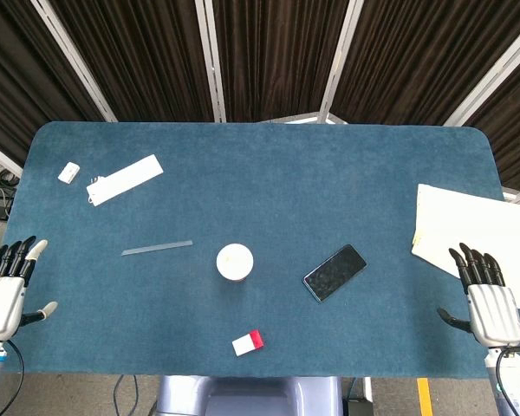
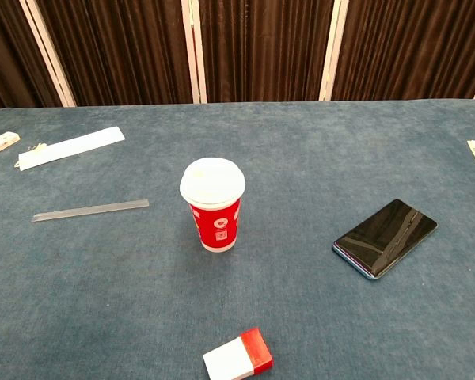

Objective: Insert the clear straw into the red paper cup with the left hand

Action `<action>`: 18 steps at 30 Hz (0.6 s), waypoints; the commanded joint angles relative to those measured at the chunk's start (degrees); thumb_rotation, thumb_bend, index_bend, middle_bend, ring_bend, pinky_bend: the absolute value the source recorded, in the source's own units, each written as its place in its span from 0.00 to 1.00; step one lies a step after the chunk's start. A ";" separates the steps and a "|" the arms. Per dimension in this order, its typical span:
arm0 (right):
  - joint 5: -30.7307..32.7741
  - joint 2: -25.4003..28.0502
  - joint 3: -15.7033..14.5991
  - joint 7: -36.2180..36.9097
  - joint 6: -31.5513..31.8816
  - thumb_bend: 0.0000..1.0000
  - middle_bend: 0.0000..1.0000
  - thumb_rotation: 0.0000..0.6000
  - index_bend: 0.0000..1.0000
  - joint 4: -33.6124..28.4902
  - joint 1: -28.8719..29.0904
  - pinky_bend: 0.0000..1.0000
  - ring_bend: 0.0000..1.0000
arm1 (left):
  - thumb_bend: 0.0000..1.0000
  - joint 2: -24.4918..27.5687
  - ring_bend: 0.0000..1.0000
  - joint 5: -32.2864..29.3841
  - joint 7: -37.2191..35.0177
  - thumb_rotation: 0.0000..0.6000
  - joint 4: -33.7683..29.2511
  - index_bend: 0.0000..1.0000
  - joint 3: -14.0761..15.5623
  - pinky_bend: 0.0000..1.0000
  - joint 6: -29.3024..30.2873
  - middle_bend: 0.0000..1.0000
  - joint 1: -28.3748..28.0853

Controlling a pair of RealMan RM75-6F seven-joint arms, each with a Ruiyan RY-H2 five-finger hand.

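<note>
Starting layout. My left hand hovers above the lower left edge of the surface, fingers spread, holding nothing; my right hand likewise at lower right. The straw lies flat left of centre, beside the upright lidded cup; the two are apart.

Head overhead – chest low, nearer
</note>
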 commanded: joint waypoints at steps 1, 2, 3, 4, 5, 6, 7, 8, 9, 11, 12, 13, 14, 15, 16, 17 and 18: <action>-0.11 0.05 -0.03 0.12 0.03 0.14 0.00 1.00 0.01 0.03 -0.02 0.00 0.00 | 0.02 -0.05 0.00 0.01 0.17 1.00 0.00 0.00 0.00 0.00 0.05 0.00 0.01; -0.14 0.07 -0.06 0.18 -0.01 0.14 0.00 1.00 0.01 0.07 -0.01 0.00 0.00 | 0.02 -0.07 0.00 0.01 0.23 1.00 -0.02 0.00 0.01 0.00 0.06 0.00 0.02; -0.13 0.10 -0.08 0.24 -0.04 0.14 0.00 1.00 0.01 0.07 -0.02 0.00 0.00 | 0.02 -0.08 0.00 0.02 0.30 1.00 -0.04 0.00 0.02 0.00 0.09 0.00 0.03; -0.06 0.13 -0.08 0.31 -0.10 0.14 0.00 1.00 0.01 0.02 -0.03 0.00 0.00 | 0.02 -0.08 0.00 0.03 0.37 1.00 -0.05 0.00 0.05 0.00 0.13 0.00 0.06; -0.02 0.22 -0.09 0.34 -0.08 0.14 0.00 1.00 0.01 -0.08 -0.08 0.00 0.00 | 0.02 -0.07 0.00 0.02 0.41 1.00 -0.10 0.00 0.07 0.00 0.18 0.00 0.11; -0.02 0.26 -0.10 0.33 -0.08 0.14 0.00 1.00 0.01 -0.13 -0.09 0.00 0.00 | 0.02 -0.06 0.00 0.03 0.44 1.00 -0.12 0.00 0.07 0.00 0.22 0.00 0.13; -0.06 0.30 -0.12 0.25 -0.05 0.14 0.00 1.00 0.01 -0.22 -0.11 0.00 0.00 | 0.02 -0.07 0.00 0.07 0.44 1.00 -0.14 0.00 0.07 0.00 0.30 0.00 0.16; -0.09 0.30 -0.14 0.18 -0.02 0.14 0.00 1.00 0.01 -0.27 -0.13 0.00 0.00 | 0.02 -0.07 0.00 0.11 0.43 1.00 -0.13 0.00 0.08 0.00 0.33 0.00 0.17; -0.10 0.28 -0.14 0.08 0.00 0.14 0.00 1.00 0.01 -0.29 -0.14 0.00 0.00 | 0.02 -0.06 0.00 0.13 0.42 1.00 -0.12 0.00 0.09 0.00 0.31 0.00 0.17; -0.01 0.23 -0.11 -0.10 -0.04 0.14 0.00 1.00 0.01 -0.29 -0.12 0.00 0.00 | 0.02 -0.05 0.00 0.04 0.29 1.00 -0.13 0.00 0.10 0.00 0.11 0.00 0.10; 0.05 0.21 -0.09 -0.16 -0.08 0.14 0.00 1.00 0.01 -0.29 -0.11 0.00 0.00 | 0.02 -0.03 0.00 -0.02 0.25 1.00 -0.13 0.00 0.07 0.00 0.04 0.00 0.08; 0.16 0.18 -0.06 -0.24 -0.15 0.14 0.00 1.00 0.01 -0.28 -0.09 0.00 0.00 | 0.02 -0.02 0.00 -0.14 0.19 1.00 -0.12 0.00 0.02 0.00 -0.07 0.00 0.03; 0.23 0.16 -0.04 -0.28 -0.21 0.14 0.00 1.00 0.01 -0.28 -0.07 0.00 0.00 | 0.02 -0.03 0.00 -0.21 0.15 1.00 -0.10 0.00 -0.01 0.00 -0.14 0.00 -0.01; 0.26 0.15 -0.04 -0.30 -0.23 0.14 0.00 1.00 0.01 -0.29 -0.07 0.00 0.00 | 0.02 -0.03 0.00 -0.24 0.13 1.00 -0.10 0.01 -0.02 0.00 -0.17 0.00 -0.02; 0.33 0.14 -0.02 -0.33 -0.29 0.14 0.00 1.00 0.01 -0.29 -0.05 0.00 0.00 | 0.03 -0.03 0.00 -0.32 0.08 1.00 -0.09 0.01 -0.05 0.00 -0.26 0.00 -0.06; 0.44 0.11 0.00 -0.35 -0.39 0.14 0.00 1.00 0.01 -0.28 -0.03 0.00 0.00 | 0.03 -0.01 0.00 -0.45 0.00 1.00 -0.10 0.01 -0.09 0.00 -0.45 0.00 -0.14; 0.56 0.09 0.03 -0.34 -0.48 0.14 0.00 1.00 0.01 -0.28 -0.01 0.00 0.00 | 0.03 0.01 0.00 -0.56 -0.03 1.00 -0.10 0.02 -0.16 0.00 -0.60 0.00 -0.23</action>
